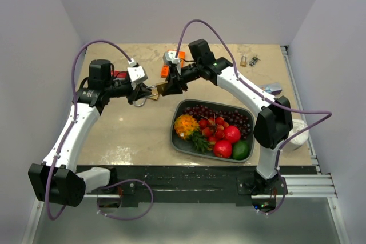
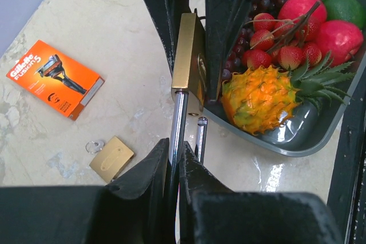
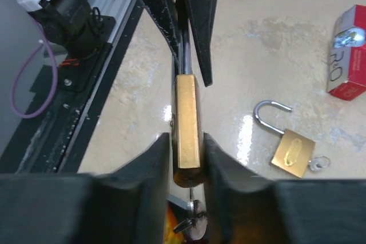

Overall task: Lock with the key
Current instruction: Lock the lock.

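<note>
My left tool (image 1: pixel 146 93) and my right tool (image 1: pixel 170 86) meet nose to nose just above the middle of the frame. The brass padlock (image 1: pixel 158 90) is caught between them, one tool on each end of it. Below and to the right, the dark tray (image 1: pixel 213 102) sits on the counter (image 1: pixel 126 135). It is filled with purple grapes (image 1: pixel 229 115), an orange spiky fruit (image 1: pixel 186 125), two large red fruits (image 1: pixel 231 134), a bunch of small red ones and a green one (image 1: pixel 241 150). An orange pack (image 1: pixel 164 72) peeks out by my right wrist and a red box (image 1: pixel 120 75) by my left. At the upper right of the counter lies a small padlock (image 1: pixel 243 61), with something tiny beside it that I cannot make out.
</note>
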Controlling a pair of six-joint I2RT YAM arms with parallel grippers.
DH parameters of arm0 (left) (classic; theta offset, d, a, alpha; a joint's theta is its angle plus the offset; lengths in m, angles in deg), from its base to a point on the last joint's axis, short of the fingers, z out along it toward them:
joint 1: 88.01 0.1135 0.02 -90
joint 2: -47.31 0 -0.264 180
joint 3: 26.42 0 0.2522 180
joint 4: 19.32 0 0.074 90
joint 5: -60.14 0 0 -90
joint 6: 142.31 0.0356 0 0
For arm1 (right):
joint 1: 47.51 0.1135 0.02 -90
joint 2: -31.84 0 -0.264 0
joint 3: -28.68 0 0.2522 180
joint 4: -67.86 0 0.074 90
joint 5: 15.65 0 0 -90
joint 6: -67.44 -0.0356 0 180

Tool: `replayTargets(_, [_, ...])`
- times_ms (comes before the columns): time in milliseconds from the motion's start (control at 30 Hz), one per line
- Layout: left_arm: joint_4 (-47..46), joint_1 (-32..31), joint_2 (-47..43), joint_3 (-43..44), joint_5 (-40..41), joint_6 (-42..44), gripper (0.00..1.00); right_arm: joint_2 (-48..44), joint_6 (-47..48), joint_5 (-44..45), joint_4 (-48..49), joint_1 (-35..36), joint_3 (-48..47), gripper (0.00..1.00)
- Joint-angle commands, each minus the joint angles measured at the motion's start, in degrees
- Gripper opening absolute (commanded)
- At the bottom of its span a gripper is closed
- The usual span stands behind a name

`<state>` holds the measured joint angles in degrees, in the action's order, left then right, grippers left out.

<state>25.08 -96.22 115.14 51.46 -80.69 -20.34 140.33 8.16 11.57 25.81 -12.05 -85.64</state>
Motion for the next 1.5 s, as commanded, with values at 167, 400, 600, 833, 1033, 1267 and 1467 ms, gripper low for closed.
replayTargets(167, [-4.27,0.39,-1.83,-0.4,-1.12,0.28,0.2,1.11,-6.62,-3.13,4.64,0.05,-2.28,0.0])
replayTargets(400, [7.84,1.08,-1.91,1.53,2.57,11.18,0.68,0.67,-10.33,-3.05,8.61,-0.75,-1.23,0.0])
replayTargets(600, [10.76,2.49,-4.19,1.8,1.96,11.98,0.71,0.06,-9.36,-1.82,9.49,-1.19,0.27,0.0])
replayTargets(833, [6.2,5.48,-4.47,2.24,-1.02,1.79,0.72,-0.56,-8.66,-1.29,10.45,-1.19,0.62,0.0])
replayTargets(1033, [12.34,6.98,-1.83,4.44,-8.67,4.68,0.78,-1.0,-9.19,-2.07,11.07,-1.62,0.8,0.0])
replayTargets(1267, [4.36,6.98,-2.7,-0.12,-4.9,2.58,0.73,-2.4,-9.63,-7.7,11.68,-1.62,1.32,0.0])
replayTargets(1467, [-2.05,7.06,-4.02,-3.29,-5.5,1.0,0.53,-5.3,-12.69,-9.72,16.68,-1.62,3.52,0.0])
